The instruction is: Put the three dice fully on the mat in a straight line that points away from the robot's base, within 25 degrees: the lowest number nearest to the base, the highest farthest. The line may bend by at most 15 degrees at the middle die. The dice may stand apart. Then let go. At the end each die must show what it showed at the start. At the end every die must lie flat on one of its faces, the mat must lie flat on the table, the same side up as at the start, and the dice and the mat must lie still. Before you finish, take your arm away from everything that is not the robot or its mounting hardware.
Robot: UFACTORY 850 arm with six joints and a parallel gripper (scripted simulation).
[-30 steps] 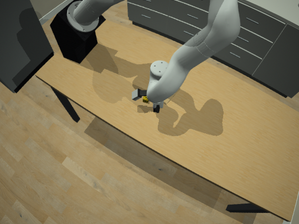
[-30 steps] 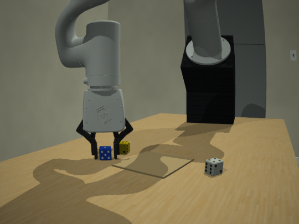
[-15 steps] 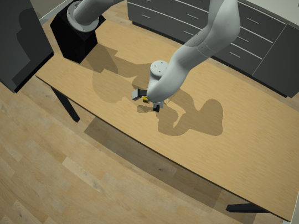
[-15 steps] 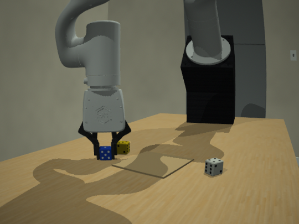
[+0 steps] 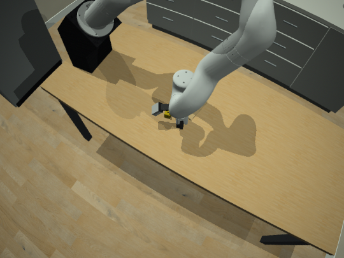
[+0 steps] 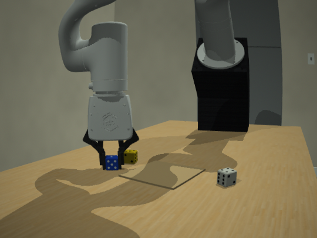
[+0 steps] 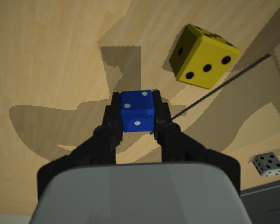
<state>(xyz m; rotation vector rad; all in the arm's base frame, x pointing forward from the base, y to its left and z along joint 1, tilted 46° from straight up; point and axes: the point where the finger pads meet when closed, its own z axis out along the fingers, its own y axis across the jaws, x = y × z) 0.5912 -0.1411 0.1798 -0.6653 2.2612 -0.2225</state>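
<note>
We see a long desk (image 5: pixel 271 174) (image 6: pixel 249 207) (image 7: pixel 60 30) with a pale wood-grain top, crossed by broad shadows. A black pedestal (image 5: pixel 86 53) (image 6: pixel 223 110) stands at one end. Farther along, we find a thin square mat (image 5: pixel 197 111) (image 6: pixel 188 175) (image 7: pixel 240 105) lying flat, much the colour of the wood, with darker edges. Near one side of it, we have the blue die (image 6: pixel 111 163) (image 7: pixel 137 111) and the yellow die (image 5: pixel 167 114) (image 6: pixel 131 156) (image 7: pixel 204 57), apart from each other; the white die (image 6: pixel 226 177) (image 7: pixel 266 164) sits beyond the opposite side. All three dice are off the mat.
</note>
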